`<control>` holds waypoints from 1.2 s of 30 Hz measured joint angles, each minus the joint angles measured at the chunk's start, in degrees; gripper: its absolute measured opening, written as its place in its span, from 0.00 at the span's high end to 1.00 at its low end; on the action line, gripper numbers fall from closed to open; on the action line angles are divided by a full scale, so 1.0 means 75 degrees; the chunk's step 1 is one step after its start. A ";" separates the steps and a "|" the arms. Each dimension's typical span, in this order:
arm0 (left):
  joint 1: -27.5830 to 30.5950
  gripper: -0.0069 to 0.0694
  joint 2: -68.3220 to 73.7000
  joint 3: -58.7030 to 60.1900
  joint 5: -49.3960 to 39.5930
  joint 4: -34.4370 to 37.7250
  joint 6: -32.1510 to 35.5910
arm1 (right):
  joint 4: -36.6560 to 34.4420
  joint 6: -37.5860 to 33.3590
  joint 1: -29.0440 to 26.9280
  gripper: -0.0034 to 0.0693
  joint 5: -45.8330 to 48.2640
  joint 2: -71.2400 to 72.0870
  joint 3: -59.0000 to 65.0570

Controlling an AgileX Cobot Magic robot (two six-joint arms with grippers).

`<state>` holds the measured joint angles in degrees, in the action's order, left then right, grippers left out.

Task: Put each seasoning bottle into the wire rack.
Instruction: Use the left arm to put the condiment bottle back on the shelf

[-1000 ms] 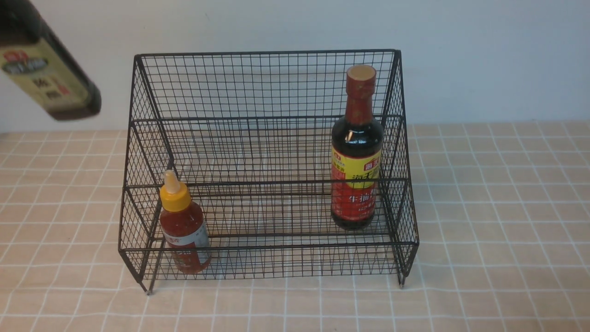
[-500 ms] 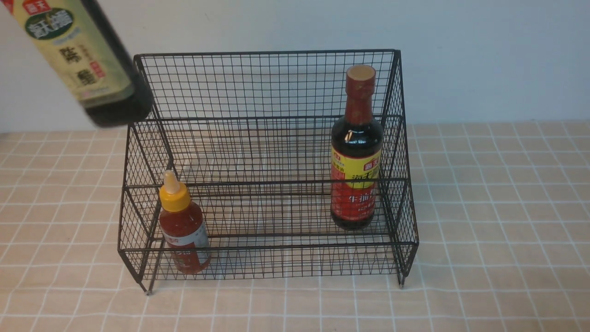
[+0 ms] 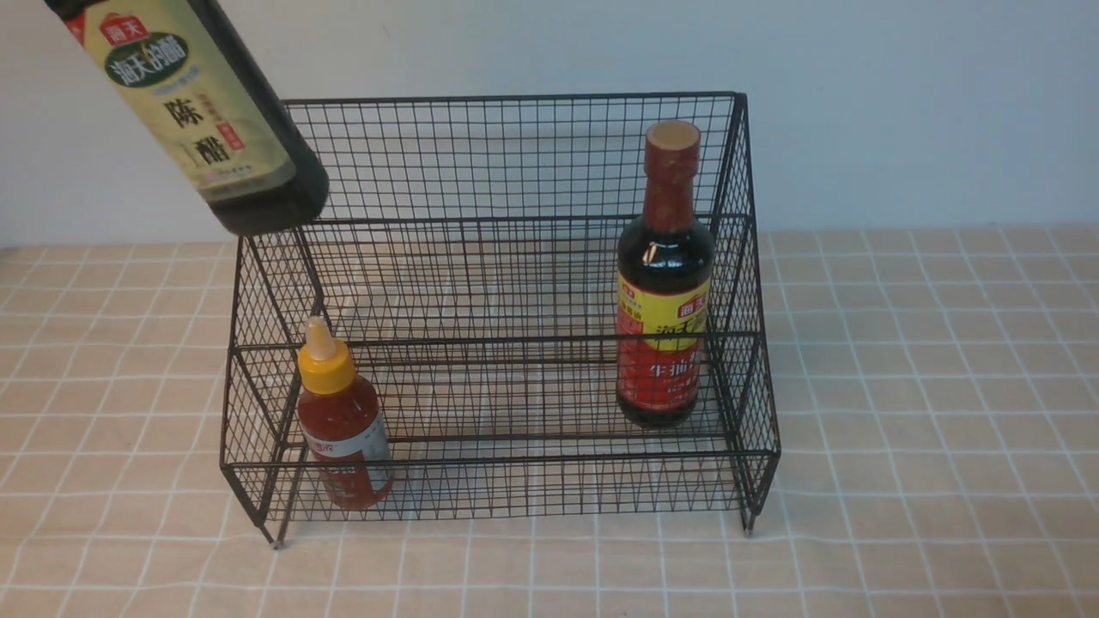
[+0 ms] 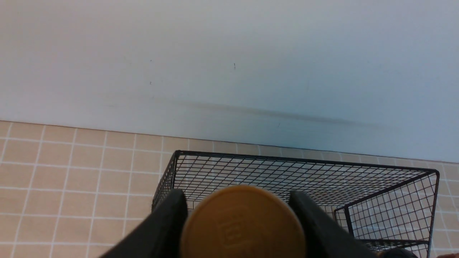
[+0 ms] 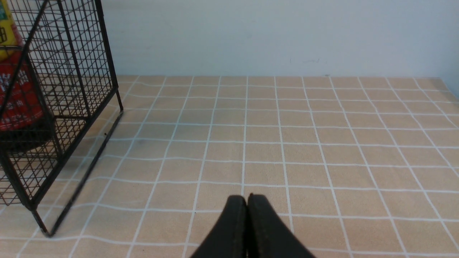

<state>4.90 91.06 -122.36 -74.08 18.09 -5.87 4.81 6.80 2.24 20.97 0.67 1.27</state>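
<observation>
While two seasoning bottles stand in the one wire rack (image 3: 498, 309), the left gripper (image 4: 238, 222) clamps a third, gold-capped vinegar bottle (image 3: 202, 112); the right gripper (image 5: 247, 229) is closed, empty.

My cream-label bottle (image 3: 202, 116) hangs tilted above the wire rack (image 3: 498, 215), at its upper left corner. Red-neck bottle (image 3: 665, 283) stands upright on the right; small red bottle (image 3: 342, 425) upright in the lower tier, left.

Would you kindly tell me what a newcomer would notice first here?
A tall dark bottle with a cream label hangs tilted over the left top corner of the black wire-mesh rack, clamped in the left pincer. Inside stand a small red yellow-capped bottle, front left, and a red-necked dark bottle, right.
</observation>
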 joint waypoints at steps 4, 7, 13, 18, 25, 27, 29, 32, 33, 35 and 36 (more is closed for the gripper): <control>-0.0418 0.50 0.0195 0.0000 0.0000 -0.0269 0.0003 | 0.0000 0.0000 0.0000 0.97 0.0000 0.0000 0.0000; -0.0830 0.50 0.0356 0.0000 0.0000 -0.0504 -0.0007 | 0.0000 0.0000 0.0000 0.97 0.0000 0.0000 0.0000; -0.1238 0.50 0.0439 0.0000 0.0000 -0.0988 -0.0192 | 0.0000 -0.0002 0.0000 0.97 0.0000 0.0000 0.0000; -0.1365 0.50 0.0477 0.0000 0.0000 -0.1353 -0.0321 | 0.0000 -0.0002 0.0000 0.97 0.0000 0.0000 0.0000; -0.1649 0.50 0.0724 0.0000 0.0000 -0.1878 -0.0397 | 0.0000 -0.0002 0.0000 0.97 0.0000 0.0000 0.0000; -0.1787 0.50 0.0814 0.0000 0.0000 -0.1954 -0.0489 | 0.0000 -0.0002 0.0000 0.97 0.0000 0.0000 0.0000; -0.1920 0.50 0.0897 0.0000 0.0000 -0.2011 -0.0594 | 0.0000 -0.0002 0.0000 0.97 0.0000 0.0000 0.0000; -0.2089 0.50 0.0968 0.0008 0.0000 -0.2030 -0.0707 | 0.0000 -0.0002 0.0000 0.97 0.0000 0.0000 0.0000; -0.2126 0.50 0.0973 0.0016 0.0000 -0.2030 -0.0735 | 0.0000 -0.0002 0.0000 0.97 0.0000 0.0000 0.0000; -0.2200 0.50 0.0973 0.0016 0.0000 -0.2024 -0.0777 | 0.0000 -0.0002 0.0000 0.97 0.0000 0.0000 0.0000; -0.2224 0.50 0.0973 0.0016 0.0000 -0.2042 -0.0777 | 0.0000 -0.0002 0.0000 0.97 0.0000 0.0000 0.0000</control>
<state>-11.78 98.36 -122.24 -74.08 2.77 -11.70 4.81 6.79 2.24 20.97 0.67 1.27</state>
